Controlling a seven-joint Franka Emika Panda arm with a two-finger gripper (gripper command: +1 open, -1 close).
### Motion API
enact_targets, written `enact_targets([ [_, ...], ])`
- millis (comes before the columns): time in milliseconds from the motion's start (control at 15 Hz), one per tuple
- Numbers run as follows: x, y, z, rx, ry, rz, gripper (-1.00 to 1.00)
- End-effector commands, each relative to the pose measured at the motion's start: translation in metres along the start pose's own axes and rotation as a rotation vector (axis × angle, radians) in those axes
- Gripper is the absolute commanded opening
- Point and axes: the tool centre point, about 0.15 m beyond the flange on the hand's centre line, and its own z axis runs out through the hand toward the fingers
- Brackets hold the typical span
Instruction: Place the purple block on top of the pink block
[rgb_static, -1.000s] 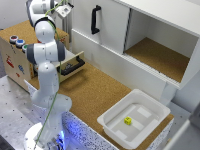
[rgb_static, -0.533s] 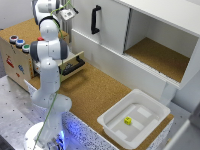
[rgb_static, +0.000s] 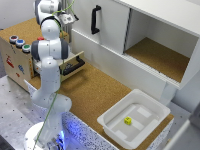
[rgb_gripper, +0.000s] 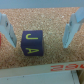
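Observation:
In the wrist view a dark purple block (rgb_gripper: 33, 44) with yellow letters stands on a cork surface. It sits between the two pale fingers (rgb_gripper: 71, 31) of my gripper (rgb_gripper: 37, 47), which is open with a gap on each side of the block. A sliver of a reddish-pink thing (rgb_gripper: 1, 41) shows at the picture's edge beside the other finger; I cannot tell if it is the pink block. In the exterior view the gripper (rgb_static: 65, 19) hangs over the cork top at the back left. The purple block does not show there.
A wooden box (rgb_static: 15, 57) with coloured buttons stands at the exterior view's left, with an open drawer (rgb_static: 75, 63) beside it. A white cabinet (rgb_static: 145, 45) with a black handle (rgb_static: 94, 19) fills the back. A white bin (rgb_static: 112, 125) holds a small yellow block (rgb_static: 128, 120).
The wrist has shifted slightly toward the exterior view's right and come down a little toward the cork top.

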Motion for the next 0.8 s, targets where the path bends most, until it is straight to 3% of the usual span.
enact_targets([
  [0, 0.009, -0.009, 0.008, -0.004, -0.028, -0.016, -1.00],
  [267, 0.005, -0.014, 0.006, -0.012, -0.039, -0.019, -1.00],
  [733, 0.007, -0.021, -0.017, -0.076, -0.039, -0.051, -1.00],
])
